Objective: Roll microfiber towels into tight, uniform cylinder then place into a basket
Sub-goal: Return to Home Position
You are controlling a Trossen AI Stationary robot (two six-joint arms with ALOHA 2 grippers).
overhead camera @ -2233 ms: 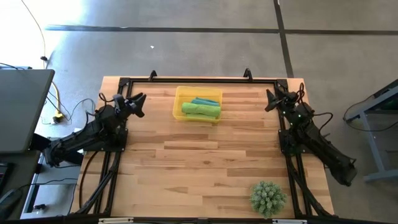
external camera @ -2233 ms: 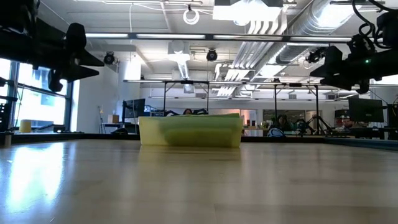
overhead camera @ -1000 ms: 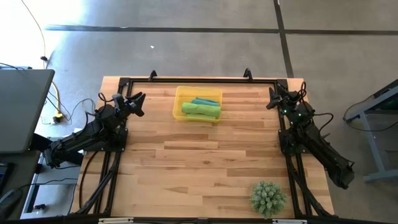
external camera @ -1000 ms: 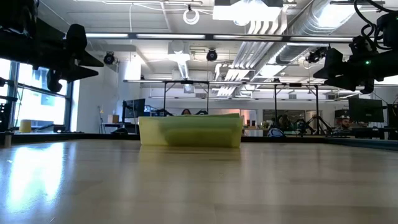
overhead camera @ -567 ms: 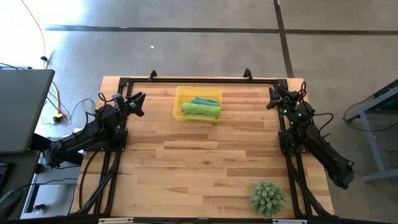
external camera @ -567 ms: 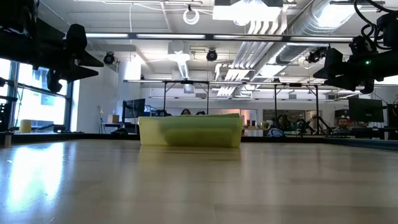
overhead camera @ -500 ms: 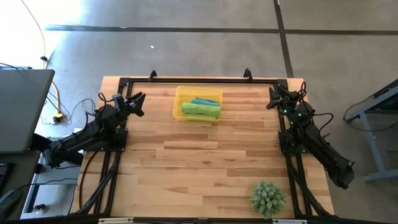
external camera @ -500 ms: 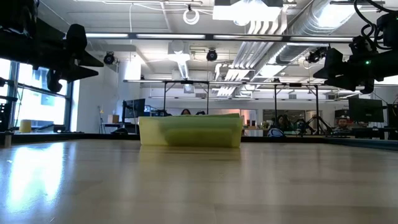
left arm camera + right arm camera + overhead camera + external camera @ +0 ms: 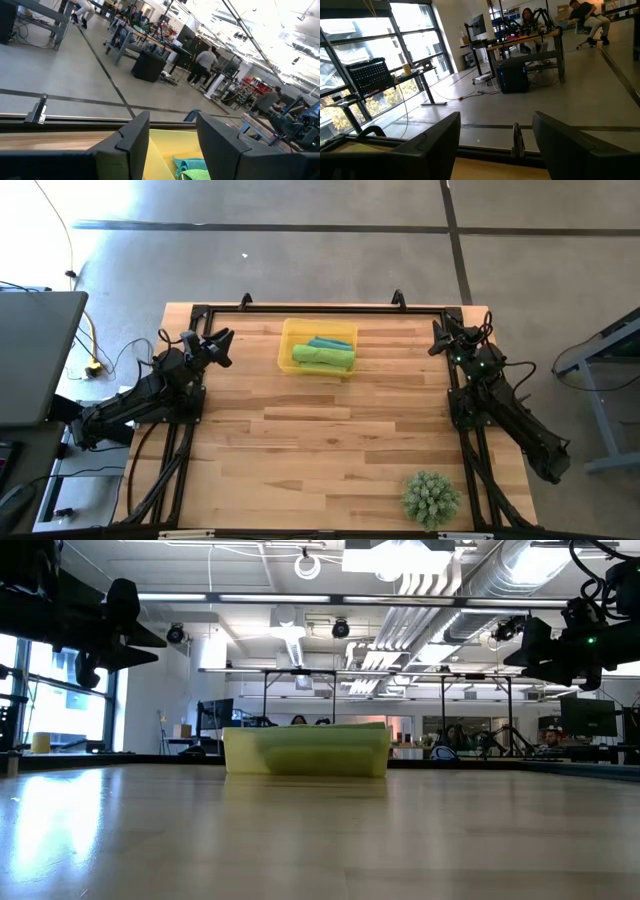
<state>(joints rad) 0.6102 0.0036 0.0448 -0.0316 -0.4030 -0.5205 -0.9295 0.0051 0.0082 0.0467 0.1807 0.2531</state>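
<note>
The yellow basket (image 9: 286,346) stands near the far edge of the table (image 9: 330,442), and the rolled towels (image 9: 324,357) lie inside it (lime-green ones, with a teal one on the far side). The left gripper (image 9: 221,348) hangs over the table's left side, its fingers spread apart and holding nothing. The right gripper (image 9: 436,340) hangs near the far right corner, also spread and empty.

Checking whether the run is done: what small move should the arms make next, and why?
Probably none beyond settling at rest: rolled towels lie in the yellow basket, and the left gripper and right gripper hang open, empty, at opposite sides of the table.
</note>
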